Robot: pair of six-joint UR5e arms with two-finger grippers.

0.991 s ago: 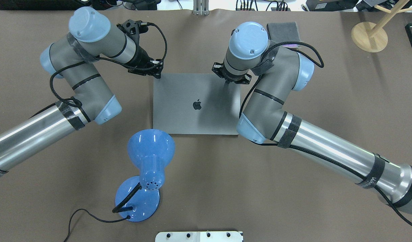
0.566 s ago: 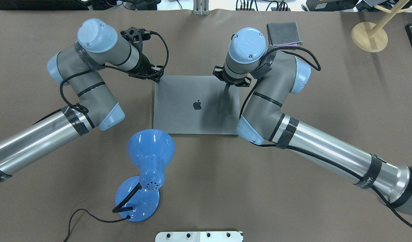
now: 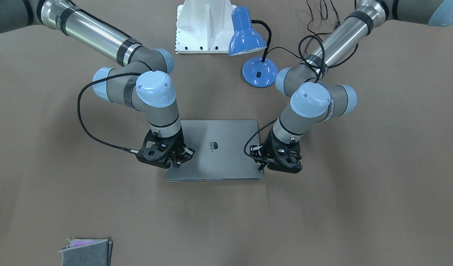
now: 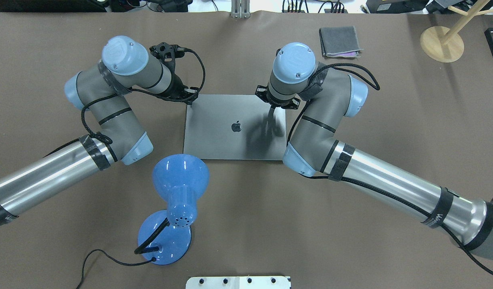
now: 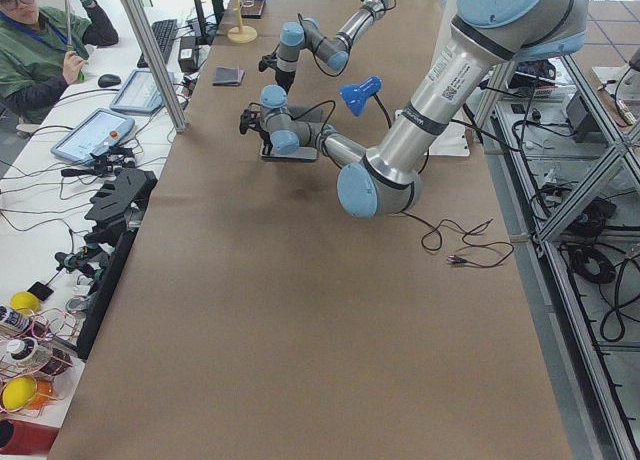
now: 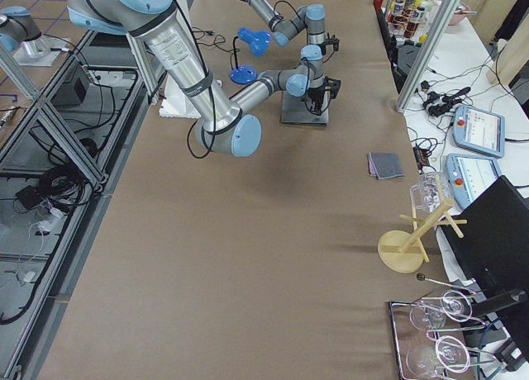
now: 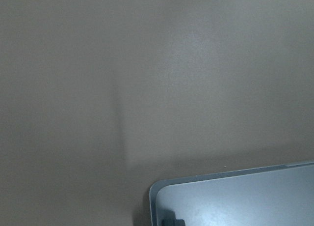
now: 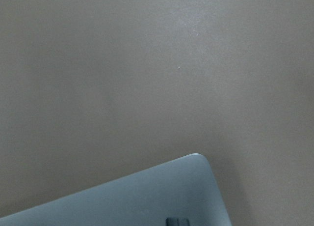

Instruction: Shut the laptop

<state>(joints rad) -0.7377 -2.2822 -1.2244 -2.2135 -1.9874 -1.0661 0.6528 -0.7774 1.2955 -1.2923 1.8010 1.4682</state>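
Observation:
The silver-grey laptop [image 4: 214, 132] lies in the middle of the table with its lid down flat and the dark apple logo facing up; it also shows in the front view [image 3: 226, 147]. My left gripper [image 4: 189, 100] is shut, its tip on the lid's far left corner [image 7: 235, 199]. My right gripper [image 4: 275, 107] is shut, its tip on the lid near the far right corner [image 8: 147, 196]. In the front view the left gripper [image 3: 261, 168] is at the right and the right gripper [image 3: 176, 162] at the left. Keyboard and screen are hidden.
A blue desk lamp [image 4: 180, 192] with a black cable stands near the laptop's near left corner. A small grey felt stack [image 4: 339, 41] lies at the far right. A wooden stand [image 4: 442, 43] is at the far right edge. A white base plate [image 4: 238, 282] is at the near edge.
The lid's far edge has come down until the lid lies flat. Both grippers have moved down and toward the robot with it.

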